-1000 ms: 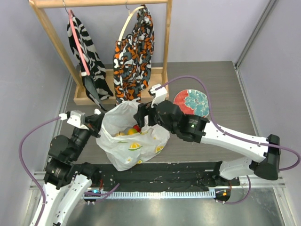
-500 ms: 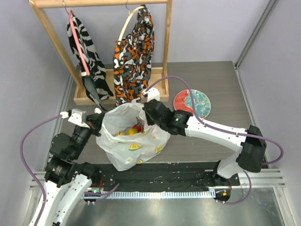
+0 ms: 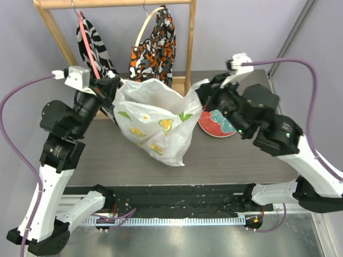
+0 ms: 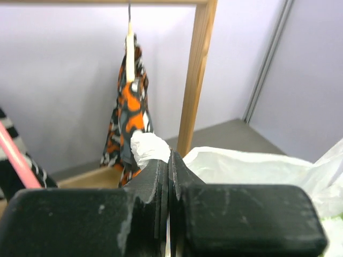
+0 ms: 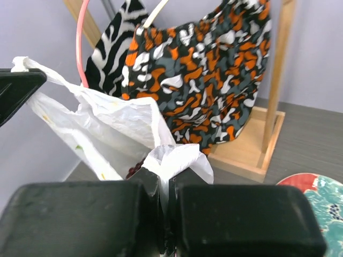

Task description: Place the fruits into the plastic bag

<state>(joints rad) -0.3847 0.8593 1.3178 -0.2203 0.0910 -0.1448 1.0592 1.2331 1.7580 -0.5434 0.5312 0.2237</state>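
We see the crinkly white, citrus-printed plastic bag (image 3: pixel 155 126) hanging stretched between the left gripper (image 3: pixel 115 85) and right gripper (image 3: pixel 203 90), both clamped on its rim.

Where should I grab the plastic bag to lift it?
Probably at the bunched top corners, one from each side. The plastic bag is limp and hangs bottom-heavy; the left gripper and right gripper are pinched shut on opposite ends of its rim.
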